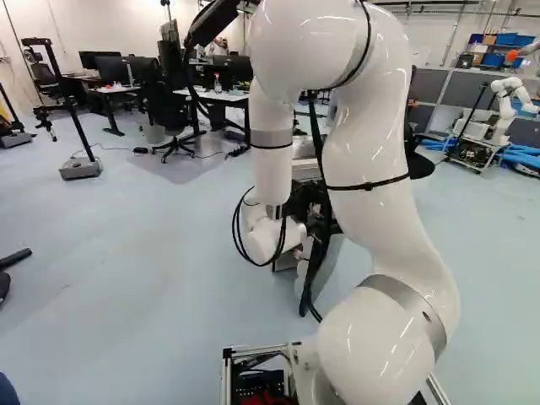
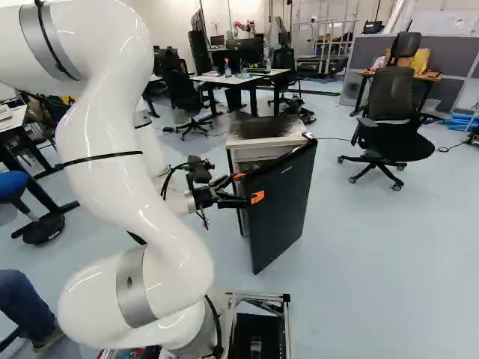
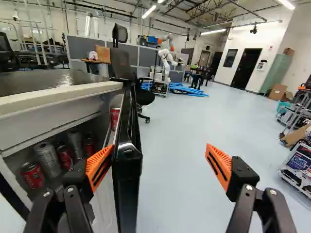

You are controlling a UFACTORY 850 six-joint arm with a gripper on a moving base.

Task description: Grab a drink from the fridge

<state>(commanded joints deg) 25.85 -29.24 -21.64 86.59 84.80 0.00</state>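
Note:
In the right base view my gripper point(image 2: 248, 187) is at the near edge of the fridge's dark door point(image 2: 281, 202), which stands ajar from the fridge point(image 2: 262, 152). The wrist view shows the gripper point(image 3: 158, 162) open, with the door's edge point(image 3: 127, 160) between its fingers, close beside one orange pad point(image 3: 99, 166); the other pad point(image 3: 218, 165) stands well clear of the door's outer side. Inside the fridge are a red can point(image 3: 32, 175), a silver can point(image 3: 48, 158) and several more. Another red can point(image 3: 114, 118) sits by the door's inner side. Nothing is gripped.
A black office chair point(image 2: 391, 112) stands beyond the door in the right base view. Another robot point(image 1: 509, 105) is far off at the right of the left base view, near blue tubing point(image 1: 516, 155). Desks point(image 1: 221, 95) stand behind the fridge.

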